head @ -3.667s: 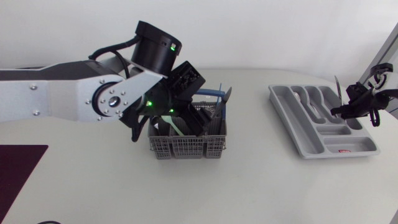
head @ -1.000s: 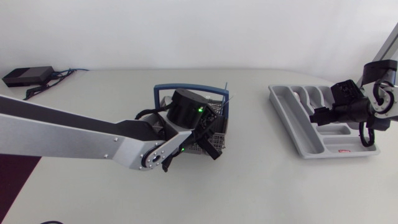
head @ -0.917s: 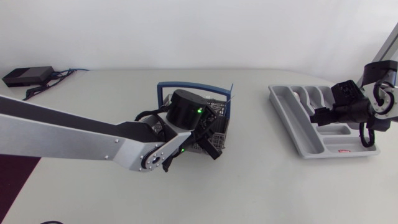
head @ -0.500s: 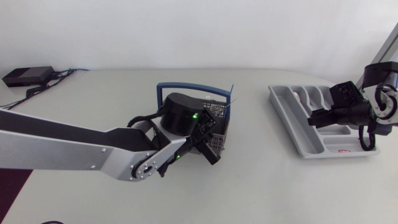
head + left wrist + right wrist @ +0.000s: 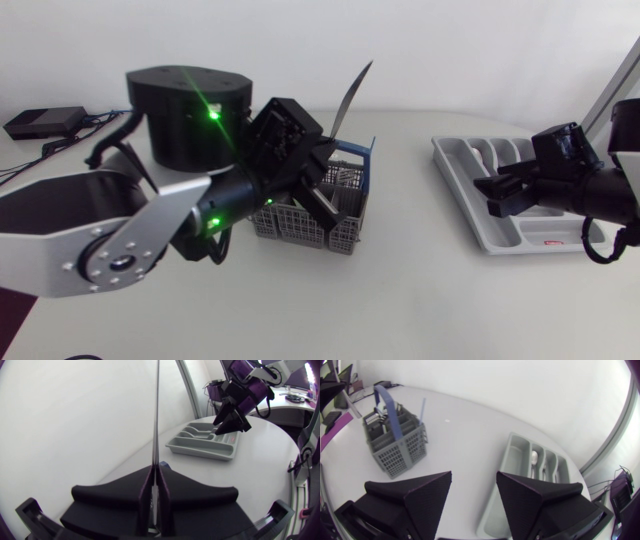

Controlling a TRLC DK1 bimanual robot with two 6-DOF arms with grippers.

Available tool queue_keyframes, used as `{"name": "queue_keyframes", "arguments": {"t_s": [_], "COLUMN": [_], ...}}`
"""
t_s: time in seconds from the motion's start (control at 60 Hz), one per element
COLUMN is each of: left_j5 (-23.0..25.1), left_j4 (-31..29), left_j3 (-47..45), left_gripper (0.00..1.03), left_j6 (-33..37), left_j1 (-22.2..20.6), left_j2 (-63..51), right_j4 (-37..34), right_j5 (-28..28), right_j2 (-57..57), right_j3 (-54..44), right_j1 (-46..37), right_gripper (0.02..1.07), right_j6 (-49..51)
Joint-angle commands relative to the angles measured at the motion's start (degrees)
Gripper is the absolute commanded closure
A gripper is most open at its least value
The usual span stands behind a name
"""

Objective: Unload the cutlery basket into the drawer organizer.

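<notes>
White table (image 5: 420, 300). Left arm (image 5: 120, 240) raised over basket. Right arm (image 5: 600, 190) over organizer. Grey drawer organizer (image 5: 462, 195) at table's right side, spoon (image 5: 534, 457) in narrow slot. Grey cutlery basket (image 5: 305, 228) with blue handle mid-table, more cutlery (image 5: 345, 177) inside. Left gripper (image 5: 155, 491) clamped on knife (image 5: 352, 95); thin blade squeezed between both fingers, pointing up, above basket and well apart from organizer. Right gripper (image 5: 474, 476) spread wide, nothing between fingers, hovering above organizer.

Silver-grey L arm (image 5: 120, 225), blk joints – green LEDs, matte blk claw (image 5: 322, 152)
</notes>
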State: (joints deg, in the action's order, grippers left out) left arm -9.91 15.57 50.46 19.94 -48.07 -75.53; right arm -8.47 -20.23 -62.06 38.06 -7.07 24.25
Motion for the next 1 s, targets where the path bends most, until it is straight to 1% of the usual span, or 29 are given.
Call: {"name": "queue_keyframes", "arguments": {"t_s": [0.0,0.117,0.2,0.35,0.367,0.417,0.5,0.55,0.7,0.833,0.983], "left_j5": [3.2,9.1,15.4,22.7,24.1,27.1,30.9,32.9,41.9,46.7,50.2], "left_j4": [-2.9,-7.9,-12.1,-16.3,-16.9,-18.1,-19.9,-20.3,-20.8,-20.8,-21.4], "left_j3": [1.0,1.7,2.3,2.0,2.0,2.3,2.7,2.9,3.5,4.0,5.3], "left_gripper": [1.00,1.00,1.00,1.00,1.00,1.00,1.00,1.00,1.00,1.00,1.00], "left_j6": [-2.5,-4.0,-5.4,-5.5,-5.5,-5.7,-5.8,-5.9,-8.8,-10.5,-11.9], "left_j1": [1.5,3.0,4.7,6.0,6.1,6.7,7.0,7.8,10.3,10.6,10.6], "left_j2": [3.8,6.6,7.9,9.1,9.2,9.2,9.0,8.7,6.7,4.4,2.4], "right_j4": [-2.8,-6.4,-9.2,-10.8,-11.0,-11.3,-12.2,-12.2,-12.8,-13.9,-15.6], "right_j5": [-2.6,-8.0,-11.6,-14.4,-14.8,-16.9,-21.0,-22.3,-25.7,-26.8,-27.8], "right_j2": [4.3,9.1,10.4,10.9,10.8,10.3,8.4,7.6,5.0,2.9,2.9], "right_j3": [-2.2,-2.9,-2.8,-3.5,-3.6,-3.7,-3.9,-4.1,-4.6,-4.3,-2.8], "right_j1": [2.2,5.8,8.4,15.1,15.6,16.7,17.8,18.8,22.2,26.0,29.1], "right_gripper": [0.41,0.41,0.41,0.41,0.41,0.41,0.41,0.41,0.41,0.41,0.41], "right_j6": [1.0,0.9,0.8,0.2,0.2,0.2,0.4,0.6,1.9,2.6,2.3]}}
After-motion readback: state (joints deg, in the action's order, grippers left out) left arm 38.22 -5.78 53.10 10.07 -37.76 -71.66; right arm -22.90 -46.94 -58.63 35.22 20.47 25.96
